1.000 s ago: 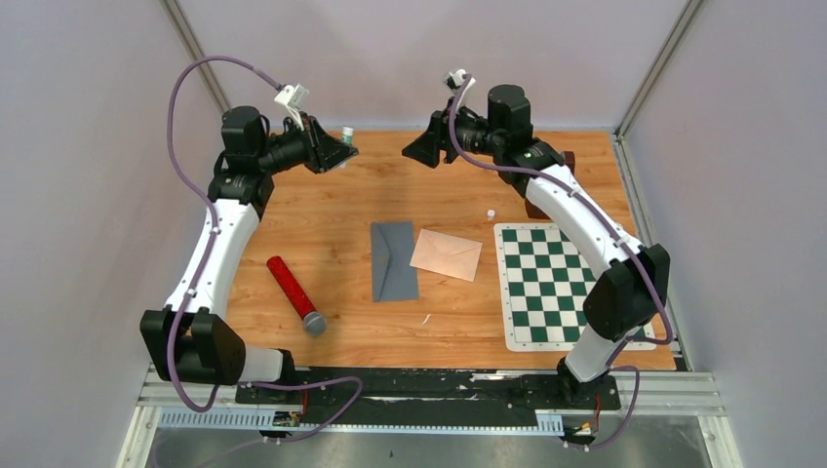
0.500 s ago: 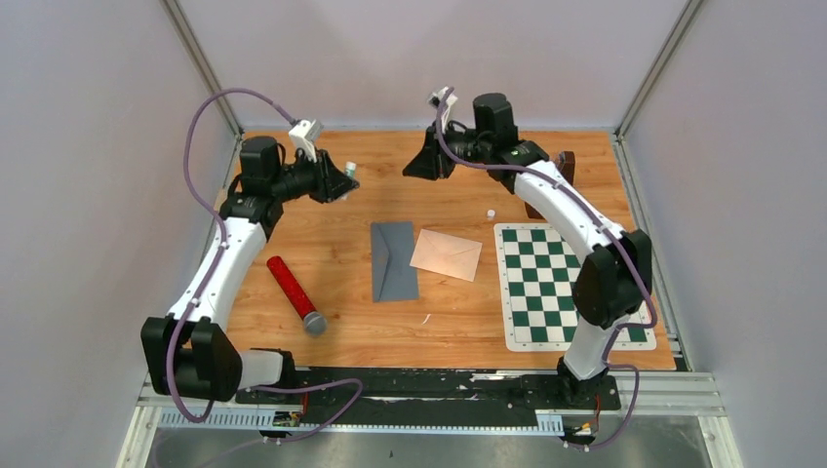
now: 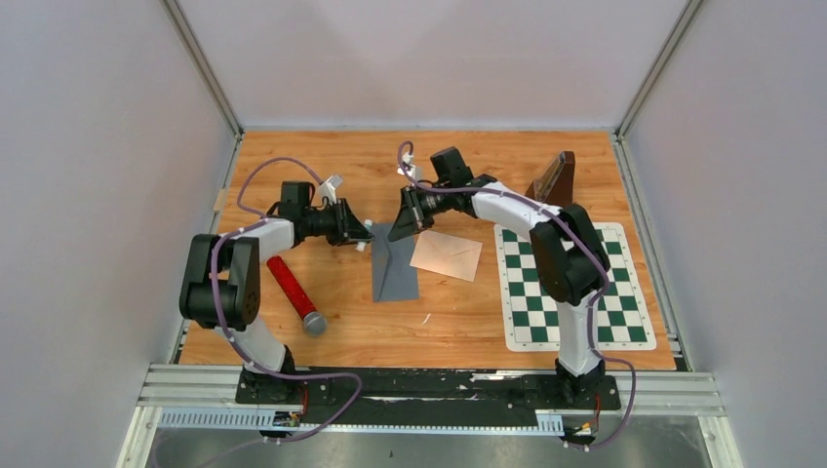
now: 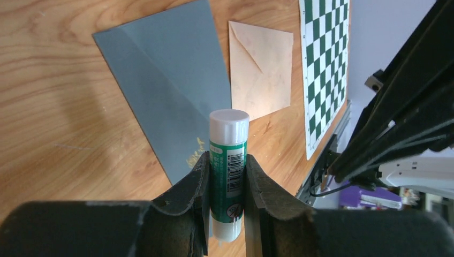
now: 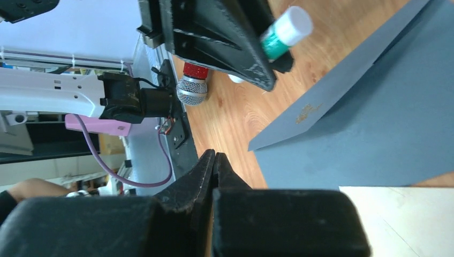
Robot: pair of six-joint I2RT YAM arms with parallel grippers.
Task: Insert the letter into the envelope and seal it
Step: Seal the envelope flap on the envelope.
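The tan letter (image 3: 446, 255) lies flat just right of the grey envelope (image 3: 394, 265), long axis roughly crosswise, nearer the right claw (image 3: 402, 224) (pressed together, empty) than the left claw (image 3: 361, 237), which pinches a glue stick (image 4: 228, 155).

Robot lab test cell: plain grey walls (image 3: 88, 146) box in a wooden tabletop (image 3: 468, 322) edged by a metal rail (image 3: 673, 398).

Both arms bent low, grippers nearly meeting.
The left arm (image 3: 255, 234) reaches rightward, and the left gripper (image 4: 227, 160) is clamped on a glue stick (image 4: 228, 140). The right arm (image 3: 507, 205) reaches leftward, and the right gripper (image 5: 214, 156) has its jaws pressed together on nothing, tips close to the left's.
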